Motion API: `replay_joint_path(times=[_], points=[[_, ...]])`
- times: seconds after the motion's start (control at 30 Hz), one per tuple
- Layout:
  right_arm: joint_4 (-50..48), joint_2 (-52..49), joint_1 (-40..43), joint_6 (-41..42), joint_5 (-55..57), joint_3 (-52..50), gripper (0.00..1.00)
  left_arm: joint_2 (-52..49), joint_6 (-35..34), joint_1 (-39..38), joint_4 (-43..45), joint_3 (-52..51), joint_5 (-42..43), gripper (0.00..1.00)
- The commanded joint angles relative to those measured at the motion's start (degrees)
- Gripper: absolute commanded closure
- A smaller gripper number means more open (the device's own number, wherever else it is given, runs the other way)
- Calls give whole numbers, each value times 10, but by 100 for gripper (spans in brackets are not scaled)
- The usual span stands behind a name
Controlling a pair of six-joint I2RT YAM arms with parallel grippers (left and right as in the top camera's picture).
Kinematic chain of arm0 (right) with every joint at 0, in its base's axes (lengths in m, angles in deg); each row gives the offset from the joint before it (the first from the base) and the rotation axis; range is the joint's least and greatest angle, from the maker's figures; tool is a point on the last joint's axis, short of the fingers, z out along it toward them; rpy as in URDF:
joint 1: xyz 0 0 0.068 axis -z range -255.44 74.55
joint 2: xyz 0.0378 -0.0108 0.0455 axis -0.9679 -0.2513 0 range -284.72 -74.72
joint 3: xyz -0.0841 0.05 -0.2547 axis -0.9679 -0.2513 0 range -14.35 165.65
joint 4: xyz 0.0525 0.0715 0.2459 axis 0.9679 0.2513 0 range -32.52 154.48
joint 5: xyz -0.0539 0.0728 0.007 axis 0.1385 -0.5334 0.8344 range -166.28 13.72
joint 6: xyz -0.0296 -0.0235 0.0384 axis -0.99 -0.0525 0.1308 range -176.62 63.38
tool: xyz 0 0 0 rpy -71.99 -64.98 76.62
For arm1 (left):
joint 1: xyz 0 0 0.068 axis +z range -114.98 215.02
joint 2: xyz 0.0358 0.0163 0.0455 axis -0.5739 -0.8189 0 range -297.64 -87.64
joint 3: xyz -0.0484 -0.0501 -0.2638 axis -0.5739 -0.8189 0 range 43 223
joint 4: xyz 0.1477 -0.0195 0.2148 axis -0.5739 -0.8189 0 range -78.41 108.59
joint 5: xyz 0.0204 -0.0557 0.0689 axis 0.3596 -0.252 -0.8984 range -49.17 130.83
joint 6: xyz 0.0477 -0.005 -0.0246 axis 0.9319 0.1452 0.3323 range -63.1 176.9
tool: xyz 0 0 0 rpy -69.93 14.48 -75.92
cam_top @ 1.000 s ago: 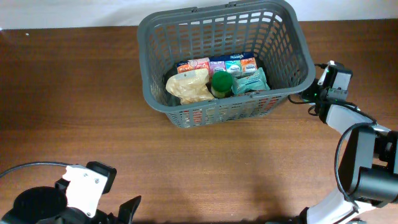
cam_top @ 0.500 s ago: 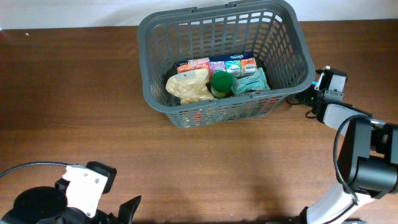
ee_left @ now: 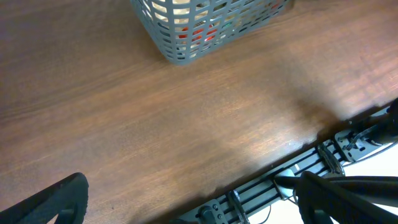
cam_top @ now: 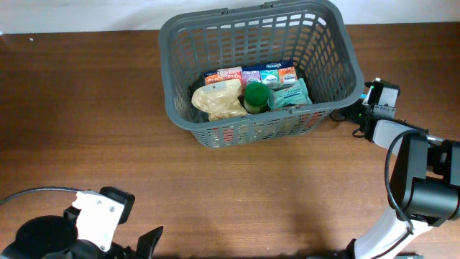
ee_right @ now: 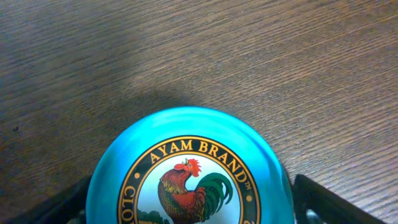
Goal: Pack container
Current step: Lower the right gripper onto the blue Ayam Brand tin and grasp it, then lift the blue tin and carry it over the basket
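The dark grey slotted container (cam_top: pixel 336 44) stands at the back middle of the table. It holds several small cartons (cam_top: pixel 251 74), a yellowish bag (cam_top: pixel 219 101), a green-capped bottle (cam_top: pixel 256 95) and a teal packet (cam_top: pixel 291 93). My right gripper (cam_top: pixel 362 109) is low beside the container's right wall. In the right wrist view its open fingers (ee_right: pixel 194 208) flank a blue Ayam Brand can (ee_right: pixel 189 168) standing on the wood, nearly touching it. My left gripper (ee_left: pixel 193 199) is open and empty at the table's front edge, with the container's corner (ee_left: pixel 177 53) far ahead of it.
The left arm's wrist and cable (cam_top: pixel 43 230) sit at the front left corner. The right arm's links (cam_top: pixel 420 180) run down the right edge. A black rail (ee_left: pixel 280 180) borders the table's front edge.
My right gripper has moved a little toward the front and closer to the container's right wall, then held still. The left arm and the container's contents have not moved.
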Motion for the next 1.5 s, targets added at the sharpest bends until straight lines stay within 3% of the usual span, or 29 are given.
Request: replay_joint_path(times=[0.0, 0.47, 1.1, 1.47], points=[[2, -17, -3, 5, 0, 3, 13, 1, 11, -1, 0, -1, -5, 1], [2, -17, -3, 20, 1, 3, 31, 1, 11, -1, 0, -1, -5, 1], [-2, -17, -3, 21, 1, 4, 47, 1, 11, -1, 0, -1, -5, 1], [11, 17, -2, 24, 1, 29, 46, 1, 11, -1, 0, -1, -5, 1]])
